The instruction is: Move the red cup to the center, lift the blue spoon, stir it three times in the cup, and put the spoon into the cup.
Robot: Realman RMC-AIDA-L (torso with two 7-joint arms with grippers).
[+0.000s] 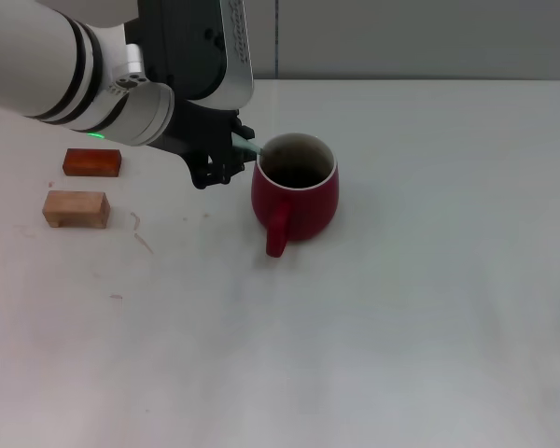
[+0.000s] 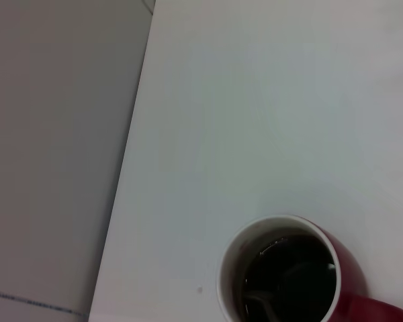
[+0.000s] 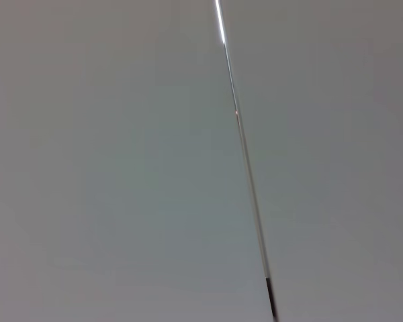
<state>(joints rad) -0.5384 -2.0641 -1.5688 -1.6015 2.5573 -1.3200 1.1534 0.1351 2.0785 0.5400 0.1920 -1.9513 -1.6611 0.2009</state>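
Head view: dark-red, white-rimmed red cup point(image 1: 295, 189), handle toward camera.

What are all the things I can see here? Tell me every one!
Red cup: one, dark red with white rim, middle of the table, handle toward the robot.
Blue spoon: one, pale blue handle, leaning over the cup's rim; its bowl shows inside the cup.
Blocks: two, reddish-brown and tan, on the robot's left.
Table: one, white.
Left gripper: black, beside the cup, shut on the spoon handle.
Right gripper: not in view.
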